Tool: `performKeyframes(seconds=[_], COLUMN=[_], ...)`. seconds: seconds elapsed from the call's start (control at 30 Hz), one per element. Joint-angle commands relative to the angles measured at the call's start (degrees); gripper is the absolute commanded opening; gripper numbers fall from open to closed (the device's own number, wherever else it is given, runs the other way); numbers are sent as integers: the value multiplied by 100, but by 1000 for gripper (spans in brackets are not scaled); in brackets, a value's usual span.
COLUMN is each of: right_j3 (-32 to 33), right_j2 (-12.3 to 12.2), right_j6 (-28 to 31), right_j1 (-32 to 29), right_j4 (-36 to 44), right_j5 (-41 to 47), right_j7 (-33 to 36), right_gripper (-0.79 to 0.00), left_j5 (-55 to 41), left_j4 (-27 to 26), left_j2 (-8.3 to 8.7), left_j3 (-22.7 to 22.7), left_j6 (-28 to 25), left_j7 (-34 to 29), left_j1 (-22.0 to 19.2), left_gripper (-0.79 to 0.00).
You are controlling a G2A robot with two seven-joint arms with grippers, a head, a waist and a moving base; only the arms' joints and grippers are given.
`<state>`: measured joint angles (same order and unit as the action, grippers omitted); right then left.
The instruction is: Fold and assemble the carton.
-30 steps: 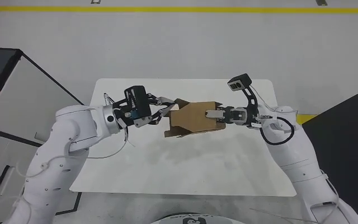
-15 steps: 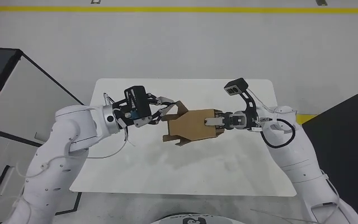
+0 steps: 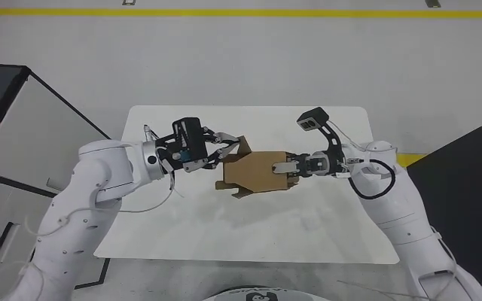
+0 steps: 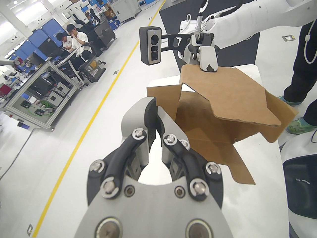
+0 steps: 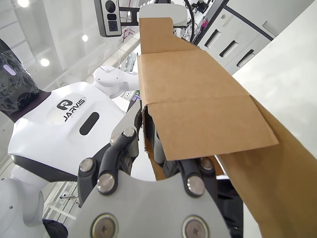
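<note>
The brown carton [image 3: 260,171] sits over the middle of the white table [image 3: 301,233], lying on its side, half unfolded with its flaps splayed at both ends. The right gripper [image 3: 285,165] is clamped on the edge of its upper panel, one finger on top and cardboard between the two [image 5: 148,137]. At the opposite end the left gripper [image 3: 230,147] has its fingers [image 4: 151,115] drawn close together with only a slit between them. Its tips are right at a raised flap, which stands face-on beyond them rather than in the slit.
</note>
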<state>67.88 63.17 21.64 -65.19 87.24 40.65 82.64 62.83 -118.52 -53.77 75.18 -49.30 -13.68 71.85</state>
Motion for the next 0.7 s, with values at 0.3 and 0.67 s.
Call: performKeyframes(seconds=[0.3,0.67], right_j3=[-55,-81], right_j2=[-4,-9], right_j6=[33,83], right_j1=[67,130], right_j4=[-67,-149], right_j5=[-30,-29], right_j7=[-33,-84], right_gripper=[-785,-785], left_j5=[-9,-19], left_j4=[71,175], left_j2=[20,31], left_j3=[136,169], left_j6=[-24,-34], left_j7=[-25,-38], left_j1=[-57,-96], left_gripper=[-785,-785])
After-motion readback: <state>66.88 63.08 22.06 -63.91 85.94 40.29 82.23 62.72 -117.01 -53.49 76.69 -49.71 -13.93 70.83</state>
